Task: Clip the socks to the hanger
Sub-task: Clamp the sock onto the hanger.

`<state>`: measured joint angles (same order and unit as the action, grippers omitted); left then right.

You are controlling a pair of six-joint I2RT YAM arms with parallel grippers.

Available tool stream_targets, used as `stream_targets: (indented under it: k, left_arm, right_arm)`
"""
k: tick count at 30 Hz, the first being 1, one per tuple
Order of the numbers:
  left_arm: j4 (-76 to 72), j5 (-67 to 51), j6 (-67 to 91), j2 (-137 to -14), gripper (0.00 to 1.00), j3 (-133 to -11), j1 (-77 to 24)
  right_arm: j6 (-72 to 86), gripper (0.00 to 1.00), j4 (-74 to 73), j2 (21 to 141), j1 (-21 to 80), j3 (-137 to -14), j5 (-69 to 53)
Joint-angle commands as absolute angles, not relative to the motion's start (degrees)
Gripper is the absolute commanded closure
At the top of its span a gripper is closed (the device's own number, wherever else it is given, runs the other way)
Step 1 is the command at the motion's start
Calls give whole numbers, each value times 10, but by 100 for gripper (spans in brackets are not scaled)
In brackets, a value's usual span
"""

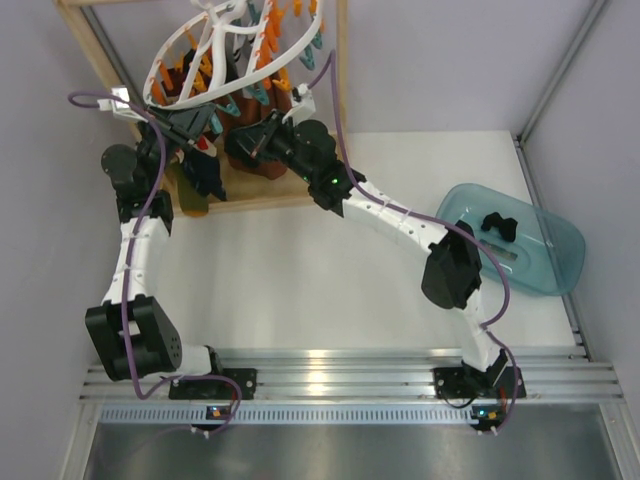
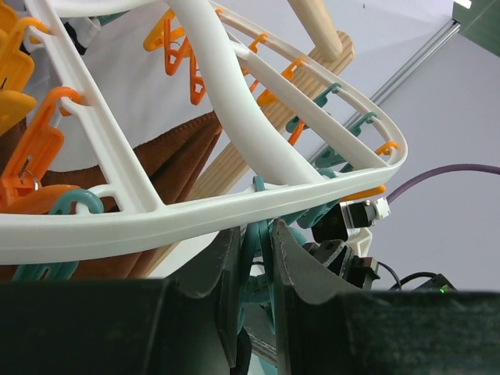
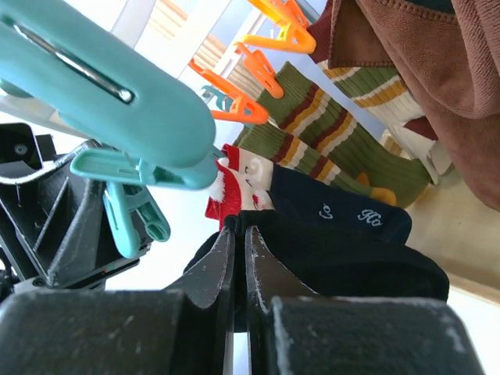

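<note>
The hanger [image 2: 234, 207] hangs tilted inside the wooden frame [image 1: 100, 50] at the far left of the bench [image 1: 300, 290], and both arms reach up beneath its rim. The left tool [image 2: 255, 232] is closed on a teal clip [image 2: 251, 273] that hangs just under the white rim, with one dark finger pressing on each side of it. Just to the right of it, the right tool [image 3: 235, 238] has its fingers drawn almost together. They pinch the edge of a black sock [image 3: 344, 262], which bunches up behind them. The pinched edge is close to the squeezed clip, but I cannot tell whether they touch. Other things already hang from the ring: green striped socks [image 3: 328, 133], a navy sock [image 3: 328, 207] with a red and white end, and a rust-brown cloth [image 3: 437, 62] that drapes along the right side of the right wrist view. Well apart from all this, at the right edge of the bench, a translucent blue tray [image 1: 560, 250] holds a second black sock [image 1: 497, 224], which lies alone near the tray's far end.
</note>
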<state>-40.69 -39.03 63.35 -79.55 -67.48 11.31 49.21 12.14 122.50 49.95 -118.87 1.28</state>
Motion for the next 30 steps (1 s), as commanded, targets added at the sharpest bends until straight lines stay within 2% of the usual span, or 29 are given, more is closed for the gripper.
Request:
stream_targets:
  k: [1,21,30]
  left_arm:
    - [-387,-449,585,-766,100,-681,108]
    - [-322,-511,507,-789,100,-741,108]
    - [-286,-538,481,-803,100,-762,107]
  right_arm:
    - [510,100,130,1227,510,-1215,16]
    - [475,100,191,1246,504,-1244,-71]
    - [504,100,197,1259,494,-1281,-52]
